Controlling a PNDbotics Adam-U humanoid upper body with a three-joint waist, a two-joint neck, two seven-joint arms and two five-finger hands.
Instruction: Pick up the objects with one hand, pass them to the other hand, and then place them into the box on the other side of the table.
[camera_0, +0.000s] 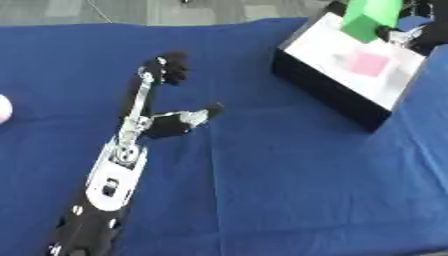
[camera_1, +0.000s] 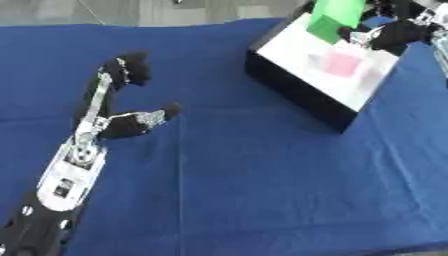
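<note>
Lab-like test setup, blue-clothed table (camera_0: 289, 190), grey carpet floor (camera_0: 131, 10)

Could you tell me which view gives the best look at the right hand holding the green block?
The right eye view: the right hand shows curled on the green block. The left eye view cuts the hand at the edge.

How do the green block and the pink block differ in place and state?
The green block is held by the right robot hand above the box; the pink block lies inside the box, and no hand touches it. The green block is tilted; the pink block lies flat on the white floor. The green block looks bigger than the pink one. Both are plain, solid-coloured blocks at the box.
</note>
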